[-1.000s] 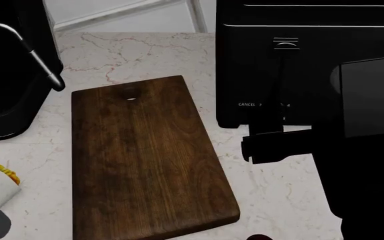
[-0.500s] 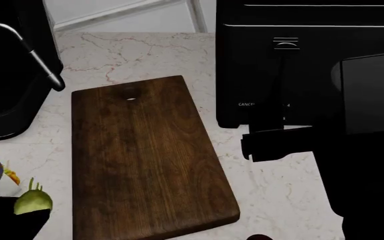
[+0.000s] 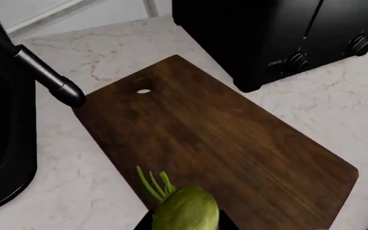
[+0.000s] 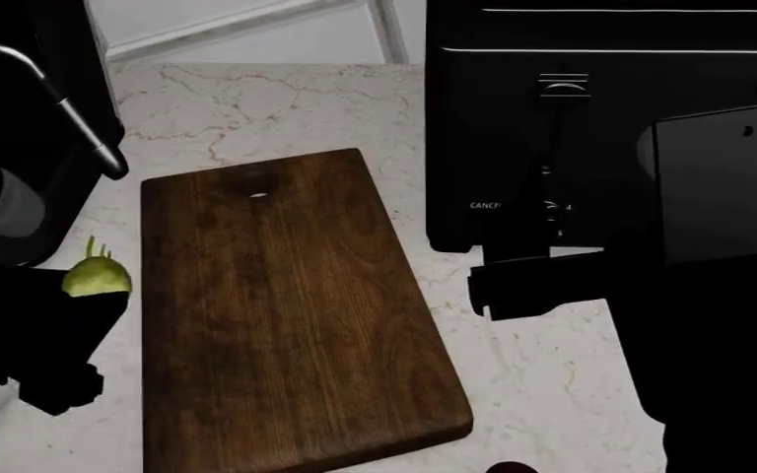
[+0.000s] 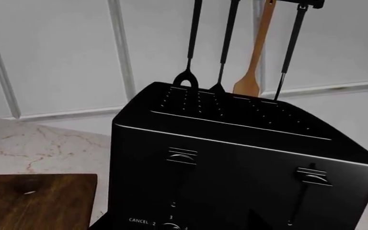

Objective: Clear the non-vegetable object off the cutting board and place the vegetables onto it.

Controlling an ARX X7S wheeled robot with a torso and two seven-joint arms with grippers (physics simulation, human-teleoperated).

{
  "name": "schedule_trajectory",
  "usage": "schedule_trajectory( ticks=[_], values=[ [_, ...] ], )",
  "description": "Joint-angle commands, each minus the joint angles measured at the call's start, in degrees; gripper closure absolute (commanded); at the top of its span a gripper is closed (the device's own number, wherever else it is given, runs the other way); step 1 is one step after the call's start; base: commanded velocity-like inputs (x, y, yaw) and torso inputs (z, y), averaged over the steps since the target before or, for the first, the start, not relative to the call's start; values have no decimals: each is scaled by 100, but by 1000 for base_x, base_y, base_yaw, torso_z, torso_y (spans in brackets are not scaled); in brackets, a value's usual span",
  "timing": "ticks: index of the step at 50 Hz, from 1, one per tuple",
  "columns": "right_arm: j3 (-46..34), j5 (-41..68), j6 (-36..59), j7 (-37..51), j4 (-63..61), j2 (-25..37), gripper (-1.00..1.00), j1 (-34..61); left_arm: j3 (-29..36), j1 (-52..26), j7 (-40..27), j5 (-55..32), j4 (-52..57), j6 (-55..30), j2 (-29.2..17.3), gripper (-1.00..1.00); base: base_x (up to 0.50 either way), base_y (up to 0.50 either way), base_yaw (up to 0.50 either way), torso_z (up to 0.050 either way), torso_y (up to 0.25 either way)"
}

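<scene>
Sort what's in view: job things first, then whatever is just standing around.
Job things:
- cutting board, nothing lying on it
- yellow-green bulb, held in the left gripper beside the board's left edge
- right gripper, carrying nothing

Just standing around:
- black toaster
- hanging utensils
- black appliance at the left

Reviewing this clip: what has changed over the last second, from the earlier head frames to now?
The left gripper came into view carrying the yellow-green bulb, then lifted it up beside the left edge of the cutting board. The tortilla wrap seen at lower left a second ago is now mostly hidden by the left gripper. The right arm shifted only slightly. The board remains bare, and the toaster and coffee machine have not moved.
</scene>
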Motion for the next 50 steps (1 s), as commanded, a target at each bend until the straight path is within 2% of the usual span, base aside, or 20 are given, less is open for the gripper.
schedule_trajectory(
  ticks=[1, 2, 8, 17, 28, 38, 47, 48, 50],
  values=[
    [-60, -42, -34, -25, 43, 2, -100, 11, 76, -265, 429, 542, -438, -134, 314, 100, 0, 0, 0, 0, 0],
    [-222, -69, 74, -66, 142, -53, -100, 222, 361, -373, 1162, 1402, -921, -53, 859, 100, 0, 0, 0, 0, 0],
    [-294, -61, 109, -66, 166, -68, -100, 257, 632, -705, 1861, 2149, -1495, -40, 1285, 100, 0, 0, 0, 0, 0],
    [-285, -73, 31, -62, 121, -45, -100, 120, 968, -880, 2497, 2880, -2187, 163, 1694, 100, 0, 0, 0, 0, 0],
    [-259, -2, 37, -13, 107, -14, -100, 135, 1249, -902, 2873, 3332, -2639, 322, 1914, 100, 0, 0, 0, 0, 0],
    [-223, 80, 53, 65, 70, 19, -100, 144, 1344, -607, 2844, 3304, -2571, 343, 1923, 100, 0, 0, 0, 0, 1],
    [-149, 213, 78, 158, 29, 66, -100, 146, 1368, -660, 2852, 3298, -2625, 321, 1972, 100, 0, 0, 0, 0, 0],
    [-147, 214, 77, 159, 29, 71, -100, 149, 1363, -670, 2838, 3298, -2625, 319, 1962, -100, 0, 0, 0, 0, 0],
    [-142, 225, 75, 162, 22, 82, -100, 150, 1346, -712, 2810, 3280, -2641, 305, 1965, -100, 0, 0, 0, 0, 0]
  ],
)
